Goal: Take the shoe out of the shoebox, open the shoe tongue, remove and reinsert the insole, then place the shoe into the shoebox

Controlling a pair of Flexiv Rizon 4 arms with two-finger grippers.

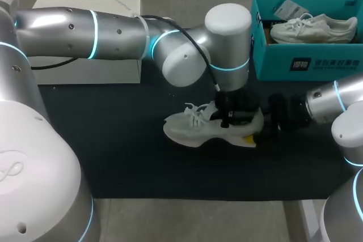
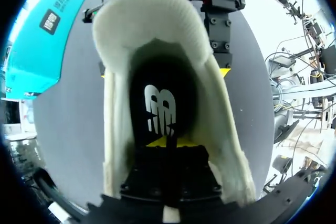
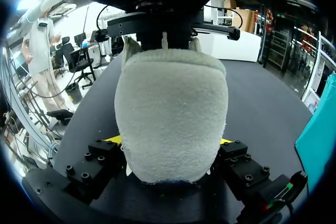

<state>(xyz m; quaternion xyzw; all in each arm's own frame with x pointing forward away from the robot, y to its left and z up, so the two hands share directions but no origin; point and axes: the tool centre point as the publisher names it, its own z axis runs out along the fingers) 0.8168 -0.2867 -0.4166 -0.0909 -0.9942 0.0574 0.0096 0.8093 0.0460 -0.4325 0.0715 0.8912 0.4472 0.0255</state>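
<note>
Shoe on black mat; right gripper clamps heel from both sides; left gripper down inside opening, fingers together on insole; insole step, probably removal; next needs edge pinch, steady lift; shoebox beyond.

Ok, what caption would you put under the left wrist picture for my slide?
Left pincer down inside the white shoe, at its black insole.

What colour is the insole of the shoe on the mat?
The insole is black with a white logo; clearest in left wrist view.
</note>
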